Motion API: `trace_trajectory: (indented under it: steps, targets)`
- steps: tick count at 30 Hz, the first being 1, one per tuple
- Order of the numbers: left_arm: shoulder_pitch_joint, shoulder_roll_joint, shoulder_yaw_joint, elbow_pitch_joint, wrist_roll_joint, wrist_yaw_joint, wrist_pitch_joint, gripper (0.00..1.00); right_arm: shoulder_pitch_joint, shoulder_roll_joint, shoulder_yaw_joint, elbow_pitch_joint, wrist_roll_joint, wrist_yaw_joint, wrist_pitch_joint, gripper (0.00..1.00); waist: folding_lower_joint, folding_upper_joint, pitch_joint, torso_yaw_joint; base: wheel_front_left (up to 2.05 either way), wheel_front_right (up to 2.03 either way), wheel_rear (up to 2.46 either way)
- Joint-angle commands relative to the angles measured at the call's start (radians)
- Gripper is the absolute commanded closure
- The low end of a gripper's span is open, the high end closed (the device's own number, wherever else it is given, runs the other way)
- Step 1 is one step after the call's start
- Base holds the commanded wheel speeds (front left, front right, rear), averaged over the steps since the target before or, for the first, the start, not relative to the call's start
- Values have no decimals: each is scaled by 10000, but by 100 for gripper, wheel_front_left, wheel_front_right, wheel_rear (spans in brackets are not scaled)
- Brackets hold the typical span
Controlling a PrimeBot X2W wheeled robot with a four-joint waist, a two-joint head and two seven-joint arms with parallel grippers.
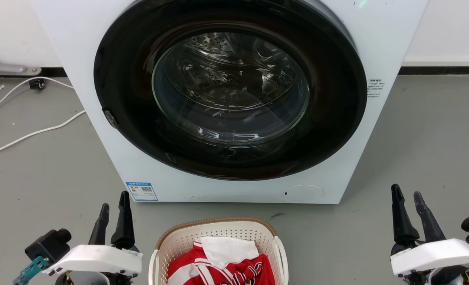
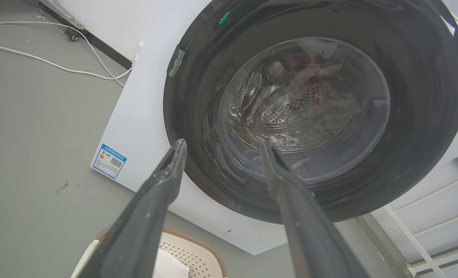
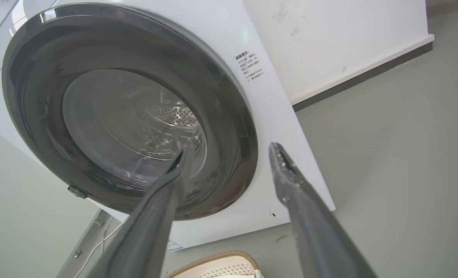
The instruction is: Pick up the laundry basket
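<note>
Blue sticker (image 1: pixel 141 191) on washing machine (image 1: pixel 381 39), print unreadable

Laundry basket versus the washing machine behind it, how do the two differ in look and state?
The laundry basket is small and low; the washing machine towers over it. The basket is perforated cream plastic with a brown rim; the machine has smooth white panels. The basket is open-topped and holds red and white clothes; the machine's round glass door is shut. Both stand on the grey floor.

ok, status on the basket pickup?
Left gripper open, empty; right gripper open, empty. Laundry basket on floor between them, untouched, clothes inside. Washing machine close behind it; sides look clear.
</note>
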Motion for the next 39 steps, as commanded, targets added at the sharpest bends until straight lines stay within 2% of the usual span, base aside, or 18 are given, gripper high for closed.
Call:
trace_trajectory:
  steps: [1,20,39]
  targets:
    - [19,62,-37,-198,342,29,-115,0,24,-33,29,-239,-350,3,-96,0,0,0,2,2,0,0,0]
    - [291,199,-234,-537,2572,215,-642,0,389,-38,258,-616,-3002,2,-635,0,0,0,3,30,0,0,0]
    - [582,105,-82,-636,4075,-171,-1077,0,686,-42,197,-754,-4650,1,-1059,0,0,0,-39,37,0,0,0]
